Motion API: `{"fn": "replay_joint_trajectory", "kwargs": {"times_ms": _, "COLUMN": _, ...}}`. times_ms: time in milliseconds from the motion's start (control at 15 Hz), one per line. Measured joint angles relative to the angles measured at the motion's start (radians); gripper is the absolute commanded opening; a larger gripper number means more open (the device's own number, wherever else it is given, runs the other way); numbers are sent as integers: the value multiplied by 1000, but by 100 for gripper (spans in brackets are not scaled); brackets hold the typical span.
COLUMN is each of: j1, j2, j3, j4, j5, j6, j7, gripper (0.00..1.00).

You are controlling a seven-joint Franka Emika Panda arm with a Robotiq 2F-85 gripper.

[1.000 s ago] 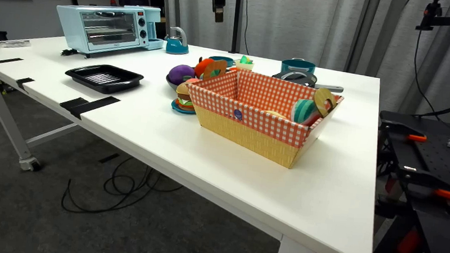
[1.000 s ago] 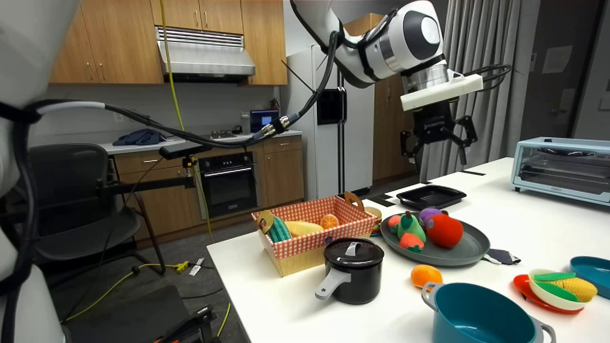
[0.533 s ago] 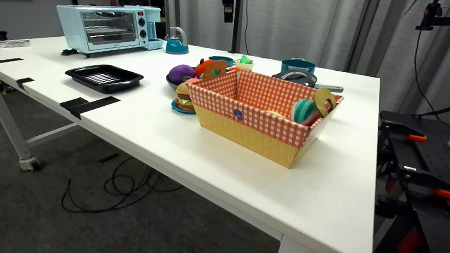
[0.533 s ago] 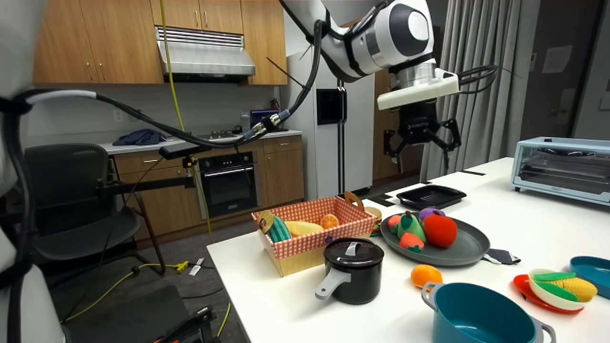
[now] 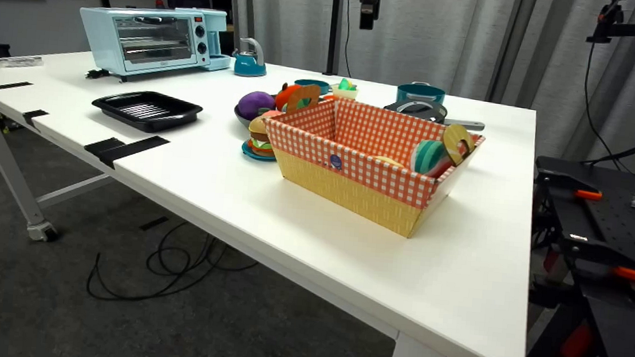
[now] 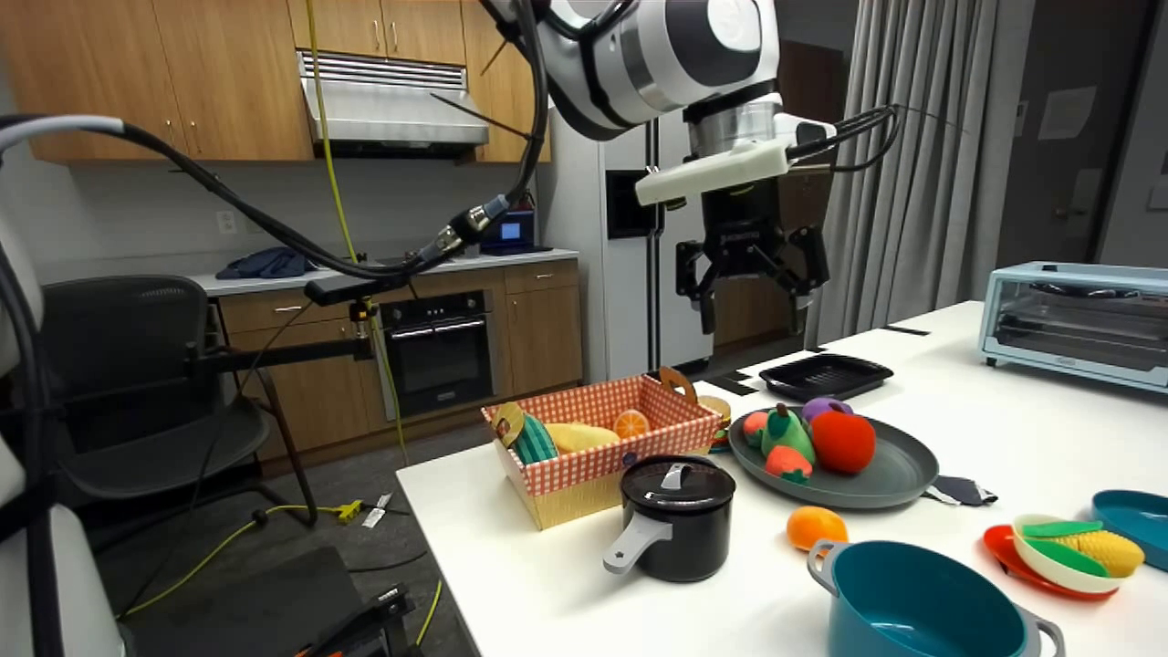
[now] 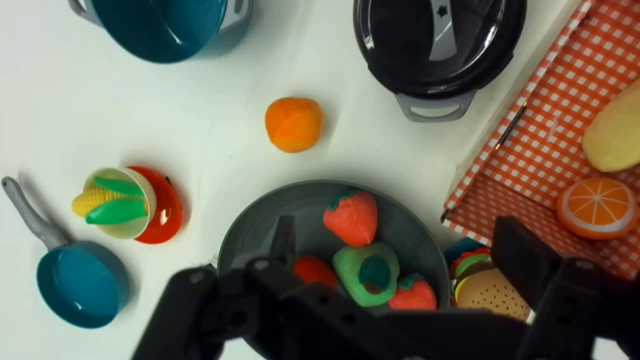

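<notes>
Carries the gripper [image 6: 753, 318] nearer the basket [image 6: 584, 472] than in the earlier frames; shows the red fruit [image 6: 843, 443] rolled slightly too. Hovers well above the table [image 6: 547, 584], roughly over the plate [image 6: 899, 470], with jaws spread wide and nothing held or touched. Frames a pear [image 7: 367, 267] and a strawberry [image 7: 356, 220] between them in the wrist view, both lying on the plate. Seems like an unladen positioning step; would call, for any grasp here, for centring over one fruit and lowering straight down, jaws kept wide.

Has the plate inward from the table's taped edge, the basket nearer the corner, the black pot [image 6: 677, 529] just beside the basket, and the orange [image 6: 817, 527] between plate and teal pot [image 6: 931, 602].

Shows faint lettering, apparently ROBOTIQ, on the gripper's body; bears unreadable lettering on the oven [image 6: 1081, 333] and a blue mark [image 5: 335, 161] on the basket.
</notes>
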State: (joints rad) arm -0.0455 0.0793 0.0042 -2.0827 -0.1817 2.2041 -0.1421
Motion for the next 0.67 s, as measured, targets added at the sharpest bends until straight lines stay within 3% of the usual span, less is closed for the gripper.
{"fn": "replay_joint_trajectory", "kwargs": {"times_ms": 333, "j1": 0, "j2": -172, "j3": -10, "j4": -244, "j5": -1, "j6": 46, "j7": 64, "gripper": 100}}
{"fn": "replay_joint_trajectory", "kwargs": {"times_ms": 667, "j1": 0, "j2": -280, "j3": -15, "j4": -394, "j5": -3, "j6": 56, "j7": 76, "gripper": 100}}
